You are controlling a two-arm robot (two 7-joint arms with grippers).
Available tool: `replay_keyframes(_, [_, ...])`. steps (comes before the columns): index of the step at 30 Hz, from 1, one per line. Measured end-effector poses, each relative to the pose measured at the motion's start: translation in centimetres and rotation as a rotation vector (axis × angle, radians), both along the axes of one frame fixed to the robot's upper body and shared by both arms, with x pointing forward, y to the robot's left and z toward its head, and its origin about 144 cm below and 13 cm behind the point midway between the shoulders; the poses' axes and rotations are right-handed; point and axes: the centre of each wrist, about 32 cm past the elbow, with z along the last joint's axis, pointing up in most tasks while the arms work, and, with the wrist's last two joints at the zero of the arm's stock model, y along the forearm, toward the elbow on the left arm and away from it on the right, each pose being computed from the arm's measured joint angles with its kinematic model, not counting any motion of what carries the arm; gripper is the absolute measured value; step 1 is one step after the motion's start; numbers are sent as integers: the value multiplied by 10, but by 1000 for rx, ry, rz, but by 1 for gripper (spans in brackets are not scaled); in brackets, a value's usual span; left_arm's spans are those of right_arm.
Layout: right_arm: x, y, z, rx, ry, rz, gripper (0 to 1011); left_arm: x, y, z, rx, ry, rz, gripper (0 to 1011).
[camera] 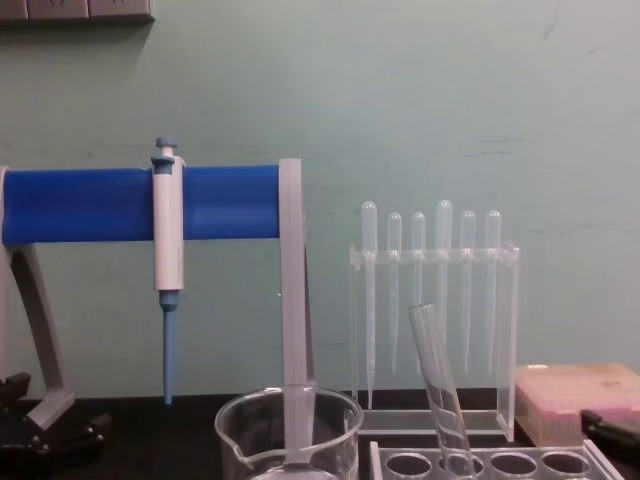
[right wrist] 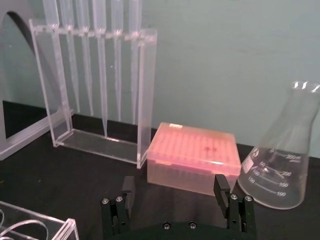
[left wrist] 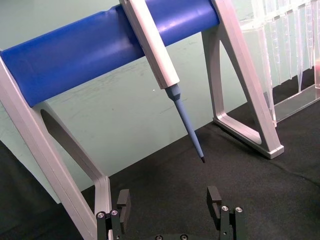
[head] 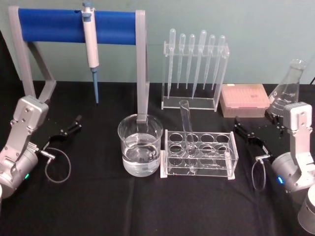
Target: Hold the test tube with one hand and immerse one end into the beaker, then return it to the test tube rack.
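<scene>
1. The left gripper (head: 76,123) is seen released, with the jaws apart and nothing between them, low over the black table (head: 98,206) at the left side.
2. The right gripper (head: 239,129) is also released and empty, at the right side near the pink tip box (head: 244,100).
3. The test tube (head: 187,129) is found tilted in the clear rack (head: 199,153), between both grippers.
4. The beaker (head: 140,145), with liquid inside, is placed just beside the rack, on its left.

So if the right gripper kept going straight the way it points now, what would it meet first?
Most likely the pink tip box, which sits straight ahead of the open right gripper; depth is uncertain, and the flask stands off to one side.
</scene>
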Motion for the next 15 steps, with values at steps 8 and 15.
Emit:
replay_keyframes(8, [1,1,-2,-2,5,4,1002,0,0,0,0,0,0,1000])
replay_keyframes(15, [0,1,-1,-2,4,5,1002,0,0,0,0,0,0,1000])
